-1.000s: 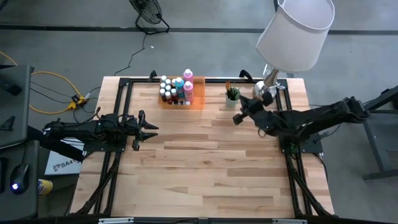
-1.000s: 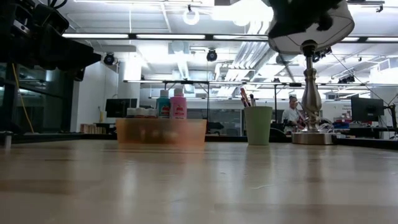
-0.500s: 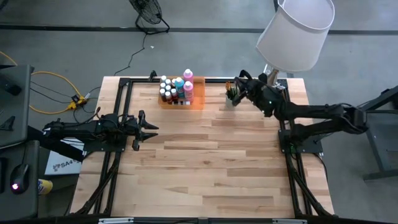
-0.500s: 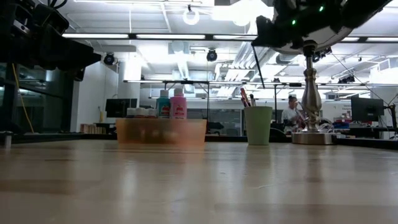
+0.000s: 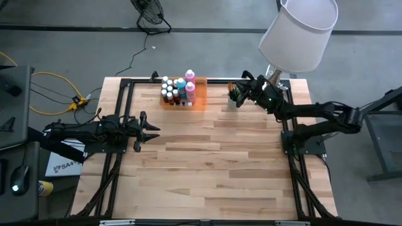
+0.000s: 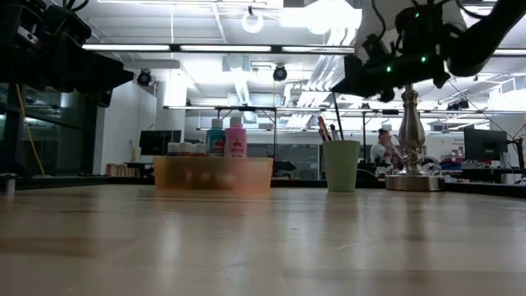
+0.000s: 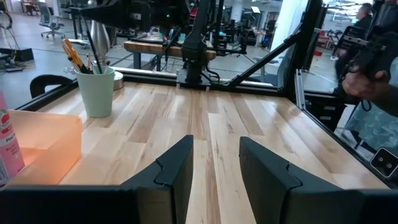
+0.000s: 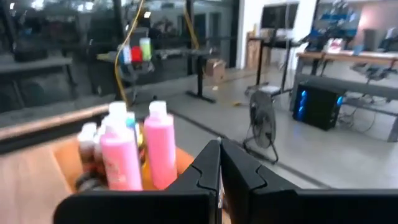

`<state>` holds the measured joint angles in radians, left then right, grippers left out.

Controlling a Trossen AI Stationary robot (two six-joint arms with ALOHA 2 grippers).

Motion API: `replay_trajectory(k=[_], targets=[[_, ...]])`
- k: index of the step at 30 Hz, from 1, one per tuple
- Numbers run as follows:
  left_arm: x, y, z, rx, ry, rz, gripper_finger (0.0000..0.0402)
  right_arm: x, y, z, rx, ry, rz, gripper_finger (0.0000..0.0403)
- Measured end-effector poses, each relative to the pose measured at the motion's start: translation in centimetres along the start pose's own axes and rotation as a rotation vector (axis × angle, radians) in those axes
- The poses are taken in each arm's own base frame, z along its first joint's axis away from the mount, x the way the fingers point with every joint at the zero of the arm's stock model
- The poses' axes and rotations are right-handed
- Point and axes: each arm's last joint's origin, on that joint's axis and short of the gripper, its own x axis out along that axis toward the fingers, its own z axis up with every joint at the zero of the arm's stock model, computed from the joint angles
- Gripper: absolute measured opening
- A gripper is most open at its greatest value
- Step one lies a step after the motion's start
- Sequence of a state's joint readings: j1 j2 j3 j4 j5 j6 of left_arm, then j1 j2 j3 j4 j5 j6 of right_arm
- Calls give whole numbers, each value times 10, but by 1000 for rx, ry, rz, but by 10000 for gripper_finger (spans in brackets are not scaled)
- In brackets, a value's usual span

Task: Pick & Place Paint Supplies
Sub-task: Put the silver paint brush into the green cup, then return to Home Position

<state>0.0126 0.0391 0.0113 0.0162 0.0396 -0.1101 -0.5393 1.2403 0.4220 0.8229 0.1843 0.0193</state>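
Right pincer [image 5: 237, 91], its two dark fingers [image 8: 208, 168] pressed together on a thin dark paintbrush, hangs above the pale green cup [image 5: 233, 100] holding thin dark paintbrushes [image 6: 325, 128] at the wooden table [image 5: 207, 169] far edge. Small white-capped paint bottles [image 5: 177, 90] stand in the translucent orange tray [image 5: 200, 100] beside it. Left pincer [image 5: 151, 129] waits half-open over the table's left side.

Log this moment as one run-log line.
right gripper: shut, above green cup | left gripper: open, idle at left | bottles: in orange tray
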Motion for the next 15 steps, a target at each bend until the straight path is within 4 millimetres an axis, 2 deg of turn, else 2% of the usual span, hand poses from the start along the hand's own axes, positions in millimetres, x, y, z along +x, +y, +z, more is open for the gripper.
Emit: replay_trajectory(k=[4,8,15], targets=[[0,0,0,0,0,-1,126,3,2,1,-4,-37,36,4],[0,0,0,0,1,-2,126,4,0,-3,-12,-2,-8,19],[0,0,0,0,1,-1,126,3,1,-7,-26,31,3,105]])
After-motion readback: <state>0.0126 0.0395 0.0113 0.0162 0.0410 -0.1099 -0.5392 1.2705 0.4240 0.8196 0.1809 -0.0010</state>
